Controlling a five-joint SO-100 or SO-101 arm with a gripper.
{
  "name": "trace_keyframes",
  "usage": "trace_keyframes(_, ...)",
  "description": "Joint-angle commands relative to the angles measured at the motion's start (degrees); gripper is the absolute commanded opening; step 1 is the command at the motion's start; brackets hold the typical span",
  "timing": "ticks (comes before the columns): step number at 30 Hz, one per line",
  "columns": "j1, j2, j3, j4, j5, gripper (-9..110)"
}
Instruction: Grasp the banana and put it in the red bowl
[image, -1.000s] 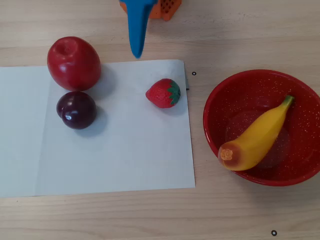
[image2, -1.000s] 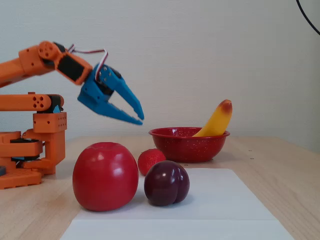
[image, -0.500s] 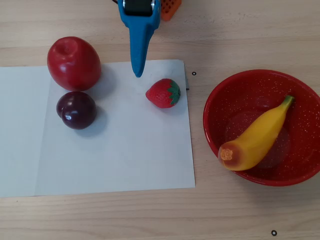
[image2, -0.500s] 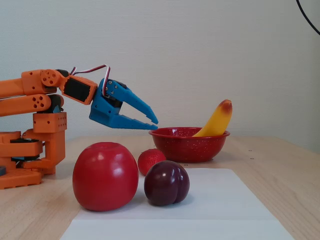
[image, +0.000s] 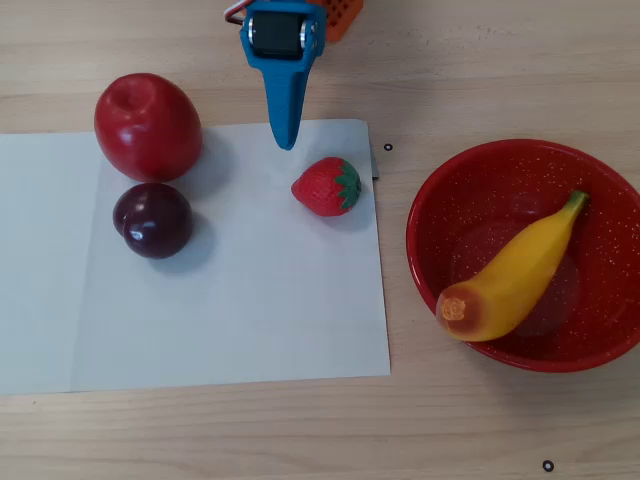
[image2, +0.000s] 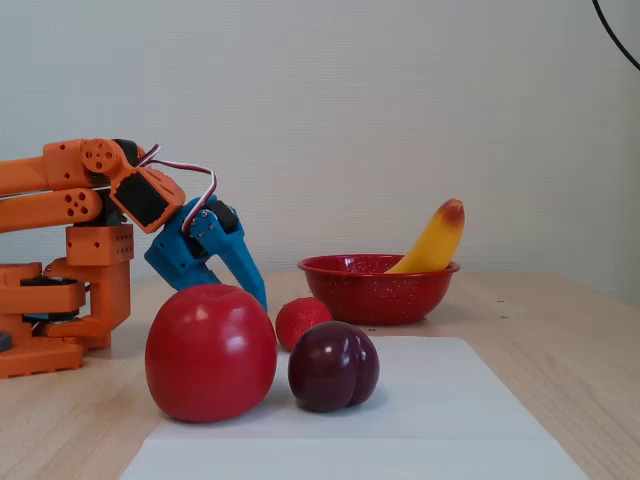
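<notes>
Banana in red bowl, blue tool empty, tips apparently together, partly behind apple

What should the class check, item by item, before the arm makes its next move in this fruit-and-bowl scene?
1. Banana lies inside the red bowl: ok.
2. Gripper holds nothing: ok.
3. Gripper jaws shut: ok in the overhead view.
4. Gripper clear of the strawberry: ok, a gap shows.
5. Gripper clear of the apple: ok in the overhead view.
6. Plum on the paper, untouched: ok.
</notes>
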Motion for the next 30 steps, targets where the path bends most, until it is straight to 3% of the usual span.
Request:
trace_keyframes(1, 0.53, 1.23, 0.88, -0.35, -0.62, 0)
trace_keyframes(30, -0.62, 1.05, 0.88, 0.44, 0.26, 0)
